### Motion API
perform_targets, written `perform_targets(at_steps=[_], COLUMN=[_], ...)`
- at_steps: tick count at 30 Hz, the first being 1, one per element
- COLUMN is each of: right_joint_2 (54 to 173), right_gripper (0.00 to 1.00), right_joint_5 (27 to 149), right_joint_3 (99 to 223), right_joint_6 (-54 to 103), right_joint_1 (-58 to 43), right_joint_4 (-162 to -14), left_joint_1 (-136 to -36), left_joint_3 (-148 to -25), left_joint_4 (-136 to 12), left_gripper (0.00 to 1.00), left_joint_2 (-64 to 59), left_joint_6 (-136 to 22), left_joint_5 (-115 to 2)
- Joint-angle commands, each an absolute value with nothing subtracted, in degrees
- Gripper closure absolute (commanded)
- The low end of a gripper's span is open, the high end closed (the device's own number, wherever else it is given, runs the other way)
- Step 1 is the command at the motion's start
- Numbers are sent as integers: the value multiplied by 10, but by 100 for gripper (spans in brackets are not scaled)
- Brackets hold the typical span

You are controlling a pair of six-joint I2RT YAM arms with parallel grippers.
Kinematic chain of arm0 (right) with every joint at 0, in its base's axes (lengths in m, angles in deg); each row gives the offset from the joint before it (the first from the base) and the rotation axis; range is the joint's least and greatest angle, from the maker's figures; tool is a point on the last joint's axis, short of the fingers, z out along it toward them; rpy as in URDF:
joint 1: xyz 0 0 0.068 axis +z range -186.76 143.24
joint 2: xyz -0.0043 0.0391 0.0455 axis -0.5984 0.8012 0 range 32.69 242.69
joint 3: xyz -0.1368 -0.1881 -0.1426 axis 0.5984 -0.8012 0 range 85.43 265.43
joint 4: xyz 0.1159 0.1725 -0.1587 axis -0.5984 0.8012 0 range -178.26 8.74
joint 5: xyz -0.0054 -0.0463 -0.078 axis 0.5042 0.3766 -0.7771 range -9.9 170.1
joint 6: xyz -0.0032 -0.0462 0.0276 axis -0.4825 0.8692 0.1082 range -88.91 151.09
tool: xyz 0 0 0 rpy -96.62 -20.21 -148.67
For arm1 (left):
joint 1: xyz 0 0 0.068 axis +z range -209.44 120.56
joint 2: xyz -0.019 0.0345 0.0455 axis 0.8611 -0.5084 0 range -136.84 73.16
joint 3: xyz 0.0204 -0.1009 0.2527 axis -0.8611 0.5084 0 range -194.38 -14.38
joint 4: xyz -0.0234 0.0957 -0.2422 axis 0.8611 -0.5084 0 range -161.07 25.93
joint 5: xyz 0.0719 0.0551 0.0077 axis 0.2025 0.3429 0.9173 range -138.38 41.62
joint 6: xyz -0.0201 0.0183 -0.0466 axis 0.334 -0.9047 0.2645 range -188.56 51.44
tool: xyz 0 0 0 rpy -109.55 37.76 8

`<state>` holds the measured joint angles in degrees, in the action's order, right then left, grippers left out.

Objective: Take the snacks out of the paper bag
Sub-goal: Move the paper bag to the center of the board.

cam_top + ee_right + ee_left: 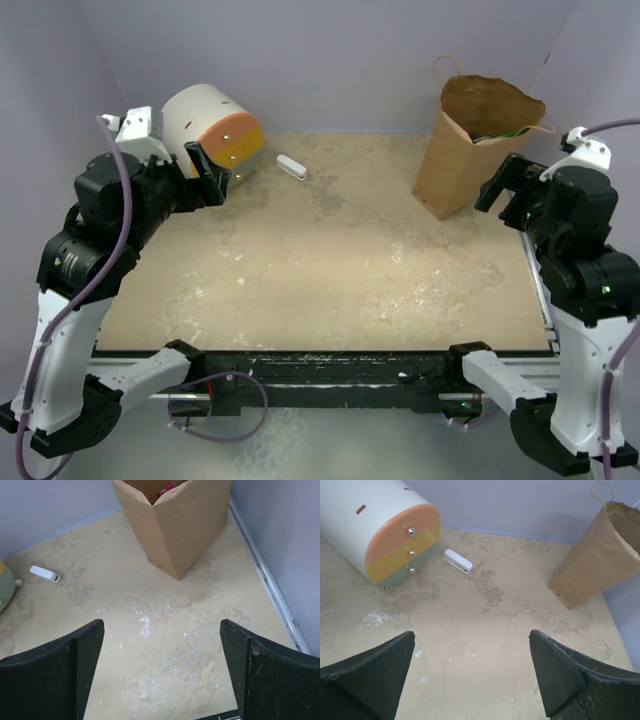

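The tall brown paper bag (465,150) stands upright at the table's back right, mouth open upward. Inside it a strip of green snack packet (500,133) shows at the rim; in the right wrist view a bit of red and green packet (165,488) peeks from the paper bag (180,525). My right gripper (503,188) hovers open just right of the bag, nothing between its fingers (260,675). My left gripper (207,172) is open at the far left, beside the cylinder, empty. The left wrist view shows the bag (600,555) far off to the right.
A white cylinder with an orange, yellow and green end face (215,130) lies on its side at the back left. A small white bar (291,166) rests near the back wall. A metal rail (265,580) runs along the table's right edge.
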<state>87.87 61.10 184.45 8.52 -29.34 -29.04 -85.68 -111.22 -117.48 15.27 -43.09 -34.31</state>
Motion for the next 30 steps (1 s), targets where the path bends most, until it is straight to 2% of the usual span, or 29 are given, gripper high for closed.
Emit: perform_targets(at_steps=[1, 7, 12, 18, 30], right_joint_2=[918, 954, 980, 1063, 1158], right_gripper=[1, 1, 1, 0, 1], right_joint_5=[602, 611, 547, 467, 568], right_joint_3=[1851, 1853, 1848, 1919, 1983], right_joint_6=[83, 80, 51, 37, 8], right_joint_1=[-297, -297, -298, -303, -401], right_joint_4=[-345, -407, -448, -435, -459], left_joint_1=[-852, -852, -851, -850, -849], left_joint_3=[-1115, -1083, -1067, -1068, -1108], left_joint_4=[-1137, -1099, -1074, -1056, -1063], left_gripper=[1, 1, 1, 1, 1], left_joint_2=[125, 123, 116, 84, 27], left_joint_6=[-429, -409, -391, -378, -424], left_joint_5=[-387, -391, -403, -424, -427])
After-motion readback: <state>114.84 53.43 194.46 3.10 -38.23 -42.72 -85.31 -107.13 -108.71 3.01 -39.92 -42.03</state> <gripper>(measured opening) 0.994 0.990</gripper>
